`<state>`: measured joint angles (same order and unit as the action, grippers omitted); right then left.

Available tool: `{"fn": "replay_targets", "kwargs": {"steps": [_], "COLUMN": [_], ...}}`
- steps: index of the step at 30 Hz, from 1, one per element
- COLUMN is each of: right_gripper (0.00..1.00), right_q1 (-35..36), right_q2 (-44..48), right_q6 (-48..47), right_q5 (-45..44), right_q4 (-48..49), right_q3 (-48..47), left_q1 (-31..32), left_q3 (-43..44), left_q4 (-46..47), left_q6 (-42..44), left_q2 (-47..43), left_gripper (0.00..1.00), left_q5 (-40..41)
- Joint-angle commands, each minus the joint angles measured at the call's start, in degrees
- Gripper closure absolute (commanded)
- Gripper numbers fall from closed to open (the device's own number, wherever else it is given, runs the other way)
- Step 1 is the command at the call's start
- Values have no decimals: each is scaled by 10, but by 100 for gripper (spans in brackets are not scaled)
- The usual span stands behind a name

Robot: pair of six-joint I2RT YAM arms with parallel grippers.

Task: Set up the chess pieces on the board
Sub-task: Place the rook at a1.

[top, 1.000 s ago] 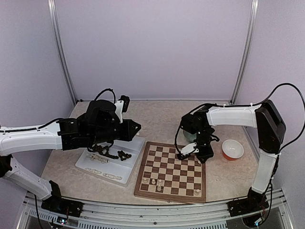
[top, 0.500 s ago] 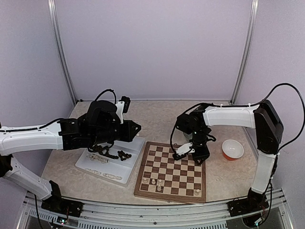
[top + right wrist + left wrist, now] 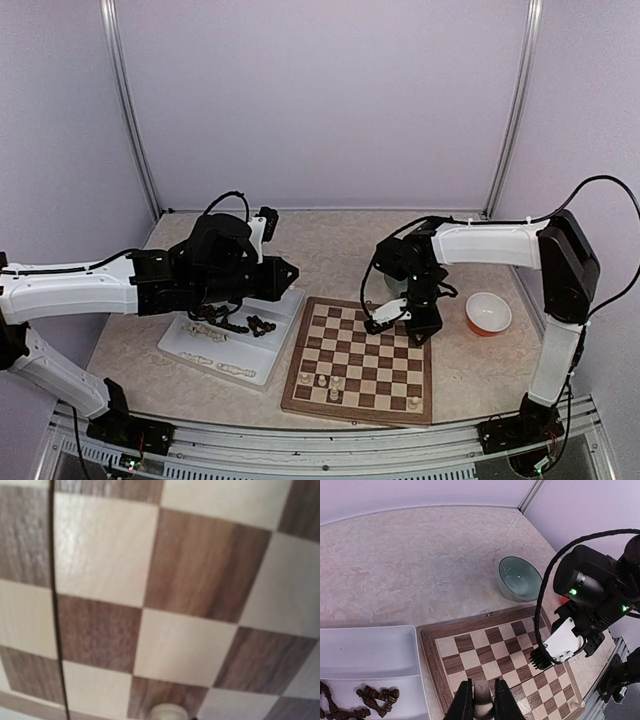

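Note:
The board lies right of centre, with a few cream-white pieces on its near row. My left gripper hovers by the board's far left corner. It is shut on a cream-white piece, seen over the board in the left wrist view. My right gripper points down over the board's far right squares. Its fingers do not show in the right wrist view. Only close-up squares and a cream-white piece top at the bottom edge are visible.
A white divided tray left of the board holds dark pieces and a few cream ones. A glass bowl sits behind the board. An orange bowl stands to its right. The right arm's wrist hangs over the board.
My left gripper has edged down with the piece. My right gripper has shifted slightly left over the far squares.

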<state>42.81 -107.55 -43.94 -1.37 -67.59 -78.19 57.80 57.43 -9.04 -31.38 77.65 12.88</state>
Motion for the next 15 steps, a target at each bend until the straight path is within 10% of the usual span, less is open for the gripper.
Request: {"fn": "replay_targets", "kwargs": {"steps": [1,15], "right_gripper": [75,96], "right_q1": [-11,-2], "right_q2": [16,22], "right_q6": [4,0], "right_q5": [-12,13], "right_q4": [6,-21], "right_q3": [13,-58], "left_q1": [-3,-6], "left_q3": [1,-3], "left_q4": [8,2], "left_q6": [9,10], "left_q2": [5,4], "left_gripper": [100,100], "left_q5": [-7,-1]}}
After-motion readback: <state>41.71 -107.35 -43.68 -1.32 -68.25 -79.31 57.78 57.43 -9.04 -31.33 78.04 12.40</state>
